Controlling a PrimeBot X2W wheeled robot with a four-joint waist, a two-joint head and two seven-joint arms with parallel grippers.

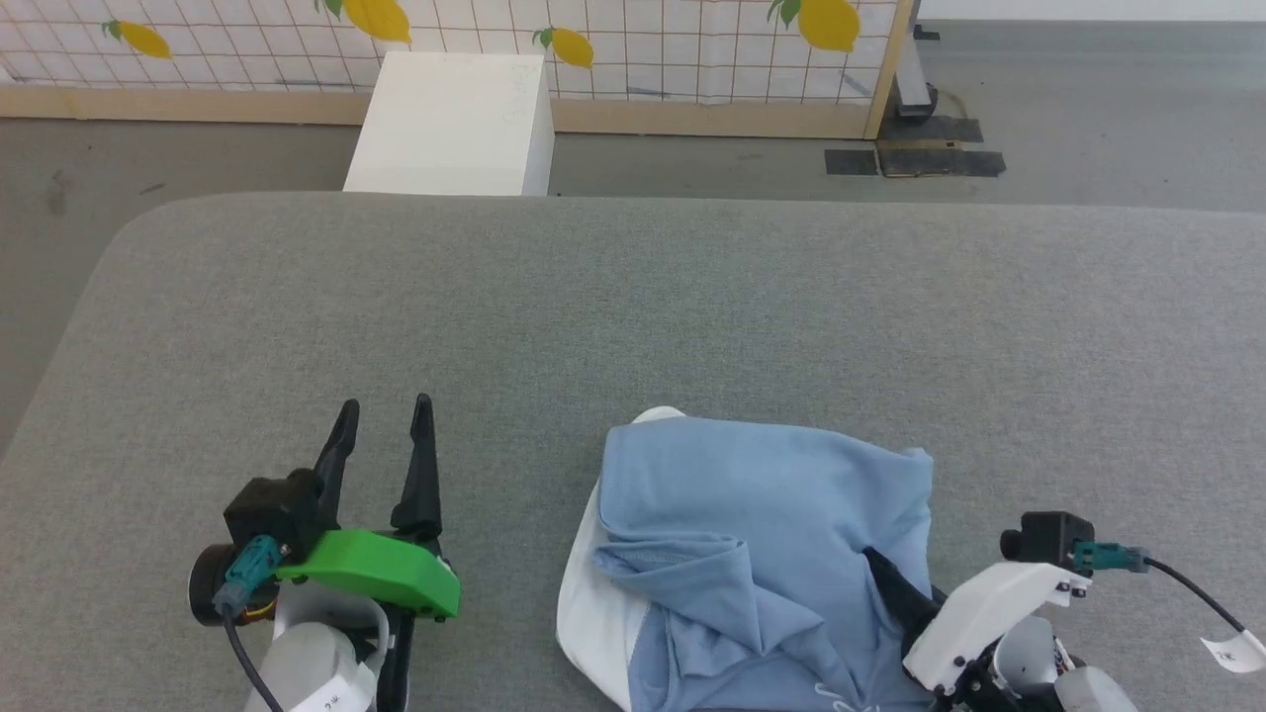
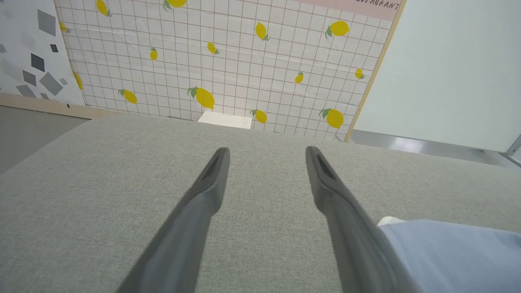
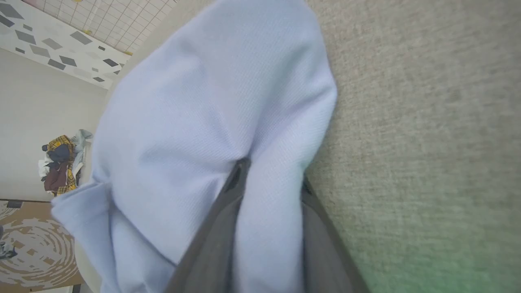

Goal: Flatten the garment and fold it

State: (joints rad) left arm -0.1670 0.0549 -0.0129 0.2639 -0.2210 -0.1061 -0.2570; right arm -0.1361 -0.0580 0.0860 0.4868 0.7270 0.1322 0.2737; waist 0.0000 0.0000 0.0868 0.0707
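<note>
The garment (image 1: 762, 494) is a light blue shirt with a white inner part, lying crumpled on the grey padded table (image 1: 633, 297) at the near right. My right gripper (image 1: 880, 569) reaches into its right side. In the right wrist view a fold of the garment (image 3: 203, 101) bulges between the two fingers, and the right gripper (image 3: 272, 173) is closing on it. My left gripper (image 1: 386, 405) rests open to the left of the shirt, nothing between its fingers. In the left wrist view the left gripper (image 2: 266, 150) points across bare table, with a corner of the garment (image 2: 456, 252) at the lower right.
A white box (image 1: 455, 124) stands on the floor beyond the table's far edge, before a lemon-patterned wall panel (image 1: 643, 49). The table's rounded left corner (image 1: 129, 237) is near the left arm. A pile of clothes (image 3: 61, 162) lies off to the side.
</note>
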